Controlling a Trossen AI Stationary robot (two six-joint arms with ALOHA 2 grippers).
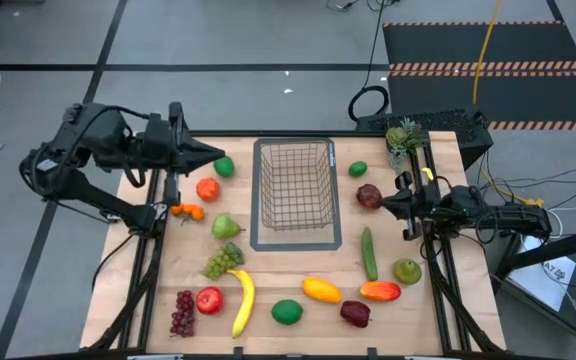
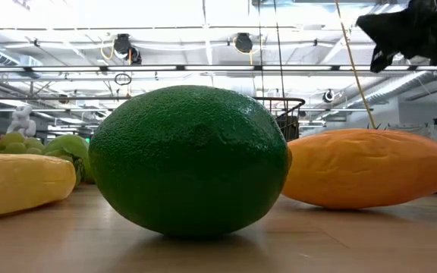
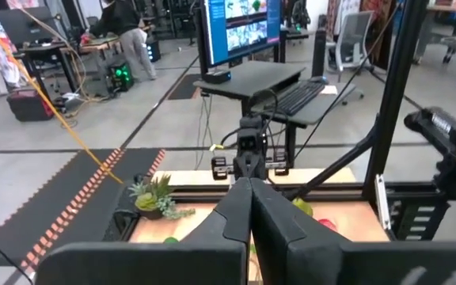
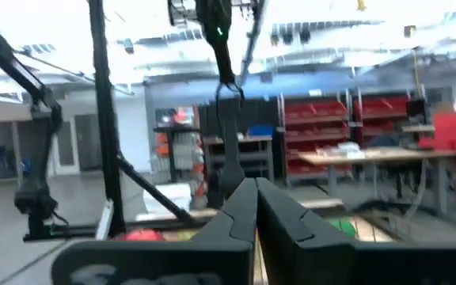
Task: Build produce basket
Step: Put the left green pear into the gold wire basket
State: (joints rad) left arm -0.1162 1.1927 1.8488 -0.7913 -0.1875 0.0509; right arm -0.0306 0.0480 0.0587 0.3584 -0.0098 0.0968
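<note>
I see the basket (image 1: 296, 195) standing upright near the middle of the worktop (image 1: 448, 160), toward the far edge, and there is no fruit inside it. All the produce lies around it on the wood.

My left end effector (image 1: 211, 152) is at the left of the basket, above the worktop, and its tip is just beside a lime (image 1: 225, 167). In the left wrist view the two fingers (image 3: 236, 214) are pressed together, so it is closed and holds nothing. Near it lie an orange (image 1: 207, 188), three very small oranges (image 1: 188, 211) and a pear (image 1: 226, 227).

My right end effector (image 1: 386, 203) is at the right of the basket, very near a dark red apple (image 1: 369, 196). Its fingers (image 4: 248, 210) also meet in the right wrist view, closed and with nothing between them.

Toward the near edge I see green grapes (image 1: 223, 261), a banana (image 1: 243, 302), a red apple (image 1: 209, 299), red grapes (image 1: 182, 312), a big lime (image 1: 287, 312), a mango (image 1: 321, 290) and a cucumber (image 1: 369, 253). In the low view the big lime fills the middle, with the mango just behind it.
</note>
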